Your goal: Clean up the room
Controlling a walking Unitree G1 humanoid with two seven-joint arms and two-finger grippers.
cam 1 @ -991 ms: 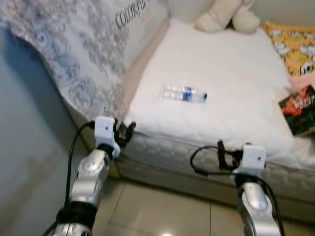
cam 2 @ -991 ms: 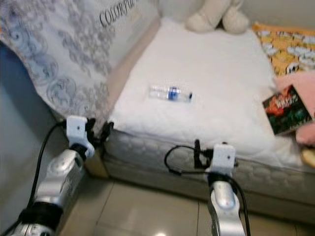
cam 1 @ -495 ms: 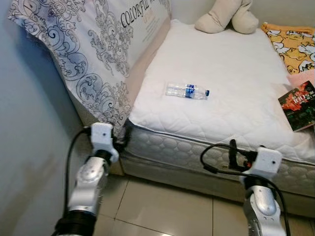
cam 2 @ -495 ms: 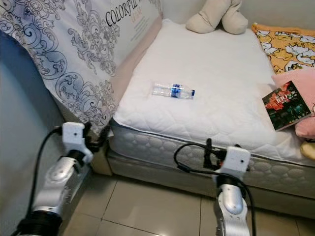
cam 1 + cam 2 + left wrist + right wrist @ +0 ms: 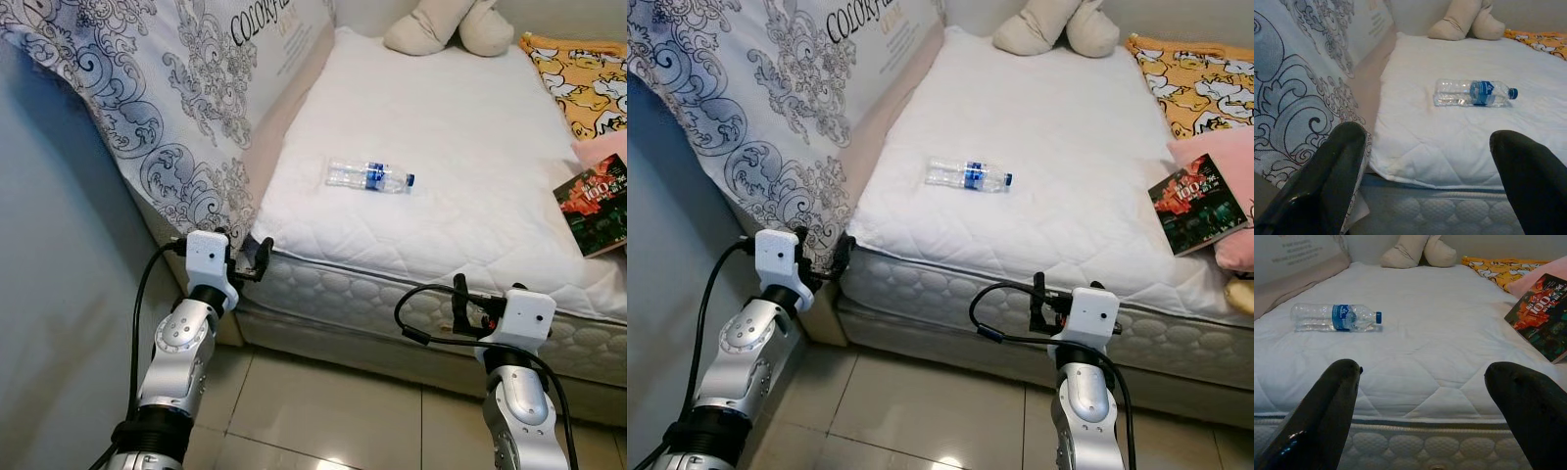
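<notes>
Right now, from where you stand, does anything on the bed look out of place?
Yes. A clear plastic water bottle lies on its side on the white mattress, and a book sits askew at its right edge. Both grippers, left and right, are open short of the bed.

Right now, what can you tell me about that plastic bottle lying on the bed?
The plastic bottle is small and clear, with a blue label around its middle and a blue cap. It looks like thin, ribbed plastic and seems nearly empty, though I can't be sure. It lies on its side on the white quilted mattress, cap pointing toward the robot's right, closer to the patterned fabric on the left side. Nothing but the mattress touches it; both pincers are short of the bed.
</notes>
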